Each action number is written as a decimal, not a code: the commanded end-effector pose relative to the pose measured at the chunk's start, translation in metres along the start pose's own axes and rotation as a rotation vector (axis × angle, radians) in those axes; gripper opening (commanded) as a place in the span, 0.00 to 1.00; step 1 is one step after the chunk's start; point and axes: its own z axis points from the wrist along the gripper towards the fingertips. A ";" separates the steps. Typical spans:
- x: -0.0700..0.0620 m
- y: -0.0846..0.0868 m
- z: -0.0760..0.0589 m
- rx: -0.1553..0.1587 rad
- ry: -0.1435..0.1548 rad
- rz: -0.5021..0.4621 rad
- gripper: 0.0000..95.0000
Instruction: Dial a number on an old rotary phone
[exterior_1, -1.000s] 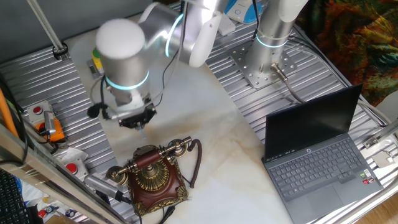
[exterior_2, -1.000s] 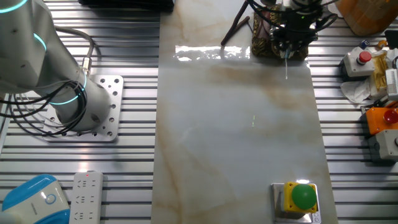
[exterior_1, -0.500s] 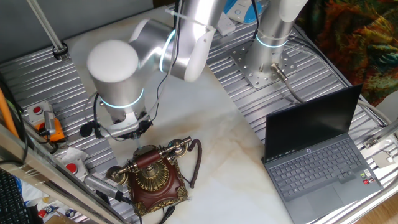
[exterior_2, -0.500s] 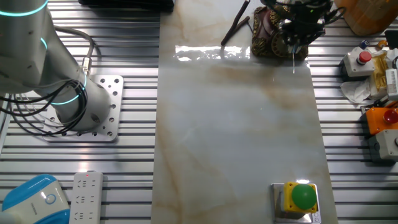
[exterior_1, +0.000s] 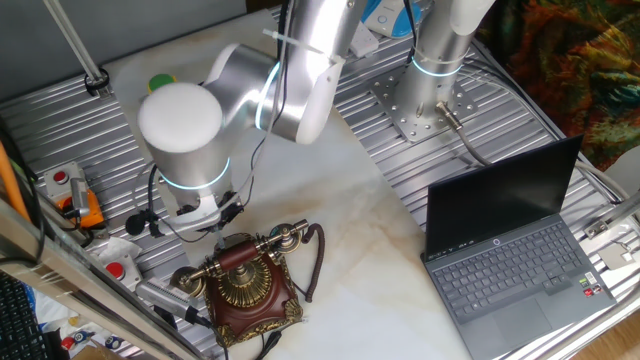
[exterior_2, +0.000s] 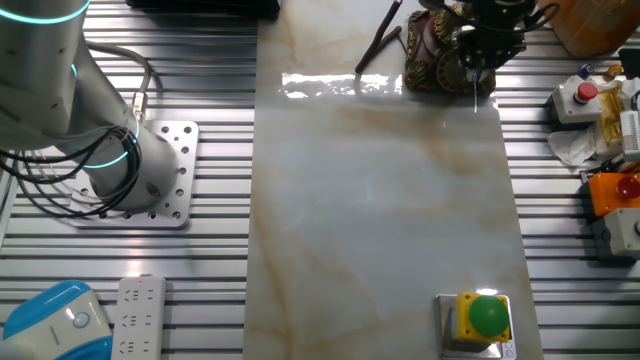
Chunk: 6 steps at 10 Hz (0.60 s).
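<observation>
Fingers (exterior_1: 192, 222) of the gripper hang low beside the old rotary phone (exterior_1: 245, 283), which stands at the near edge of the marble bench (exterior_1: 330, 200). They are nearly together. A thin probe (exterior_2: 474, 92) points down. The brass dial (exterior_1: 238, 287) lies just beyond, toward the bench edge. From the other view, the phone is cropped.

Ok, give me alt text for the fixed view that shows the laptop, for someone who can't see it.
A silver robot arm bends low over a marble-look table, its gripper hidden under the wrist just behind an old rotary phone with brass dial and handset. An open laptop sits to the right, red-button boxes at left.
</observation>
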 end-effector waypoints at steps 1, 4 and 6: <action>0.001 0.001 -0.001 0.008 0.004 0.004 0.00; 0.001 0.001 -0.001 0.010 0.012 0.003 0.00; 0.001 0.001 -0.001 0.003 0.011 0.032 0.00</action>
